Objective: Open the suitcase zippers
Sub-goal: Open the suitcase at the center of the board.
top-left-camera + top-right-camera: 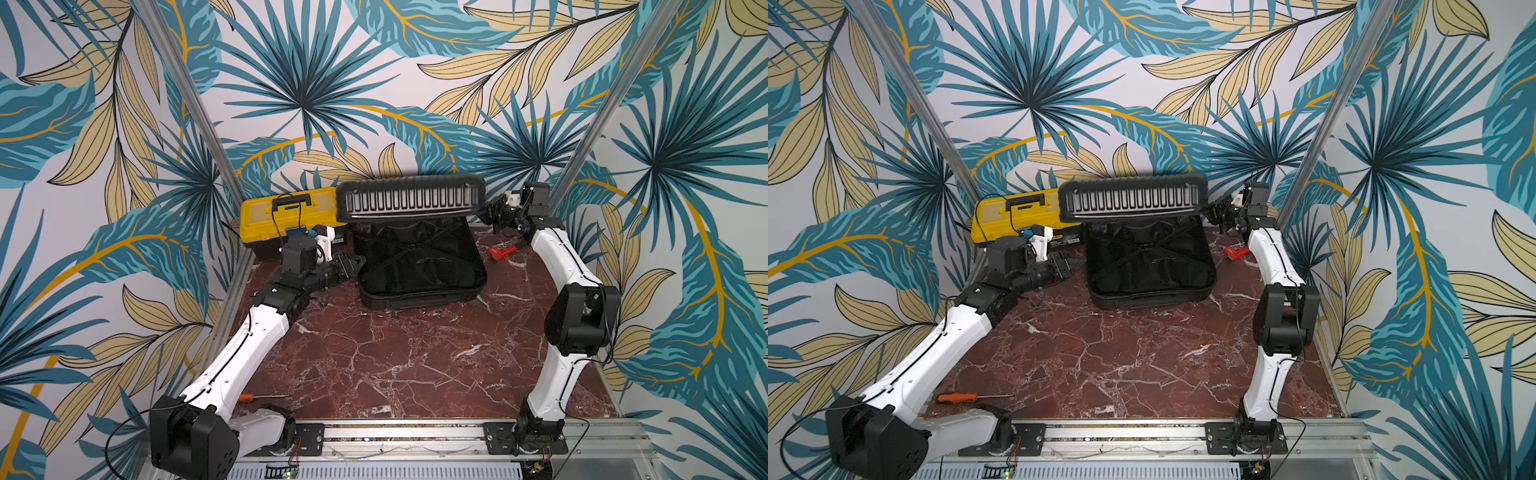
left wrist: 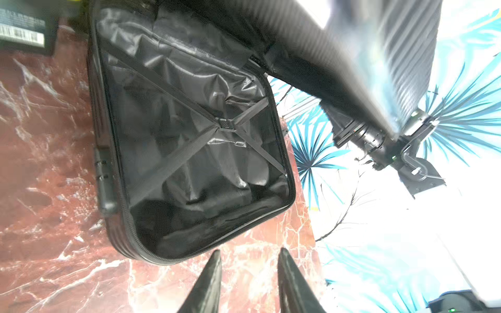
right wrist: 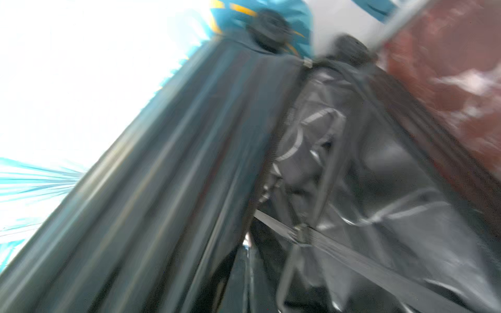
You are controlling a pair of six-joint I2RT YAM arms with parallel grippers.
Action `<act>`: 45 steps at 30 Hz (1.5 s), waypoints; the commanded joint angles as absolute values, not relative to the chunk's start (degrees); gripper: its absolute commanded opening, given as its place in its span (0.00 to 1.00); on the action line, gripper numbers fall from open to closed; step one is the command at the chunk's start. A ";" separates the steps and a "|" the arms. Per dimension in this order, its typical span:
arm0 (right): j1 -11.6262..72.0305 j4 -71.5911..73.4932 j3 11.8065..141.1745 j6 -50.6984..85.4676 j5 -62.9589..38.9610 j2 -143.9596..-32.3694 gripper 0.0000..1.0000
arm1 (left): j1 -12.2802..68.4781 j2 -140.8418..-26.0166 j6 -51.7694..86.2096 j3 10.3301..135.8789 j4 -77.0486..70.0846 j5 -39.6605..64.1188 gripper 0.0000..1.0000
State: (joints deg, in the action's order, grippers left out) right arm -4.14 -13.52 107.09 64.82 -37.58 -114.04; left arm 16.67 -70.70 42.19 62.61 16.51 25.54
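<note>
Left wrist view: left end effector (image 2: pixel 248 252), fingers apart and empty, sits just beside the left short side of the suitcase (image 2: pixel 189 135), which lies open on the worktop (image 2: pixel 54 135), long axis left to right. Right end effector (image 1: pixel 496 210) is closed at the raised lid (image 1: pixel 411 201), right corner, so it's nearer that

**Suitcase (image 1: pixel 419 266) is wide open**

Black hard-shell, sitting toward the back of the table (image 1: pixel 395 353). The base half lies flat, with crossed straps over crinkly black lining. The ribbed lid is tipped up above its far edge, kinda blurry. The zipper (image 2: pixel 230 241) runs undone around the base's rim.
</note>
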 commanded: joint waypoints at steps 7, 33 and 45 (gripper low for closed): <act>-2.90 -6.53 114.28 68.21 -40.79 -113.79 0.02 | 17.66 -80.51 36.22 77.29 24.49 20.81 0.44; -4.01 -10.26 145.22 68.30 -37.87 -132.90 0.02 | 34.07 -101.14 26.12 76.17 35.90 4.99 0.44; -4.04 -15.00 140.97 63.78 -37.21 -129.58 0.02 | 36.07 -97.35 19.38 70.93 42.58 -0.28 0.37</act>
State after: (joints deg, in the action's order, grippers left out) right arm -3.68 -12.88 142.10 66.28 -38.59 -132.40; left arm 34.74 -98.30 23.18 73.56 32.80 0.93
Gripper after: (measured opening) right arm 0.050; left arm 0.378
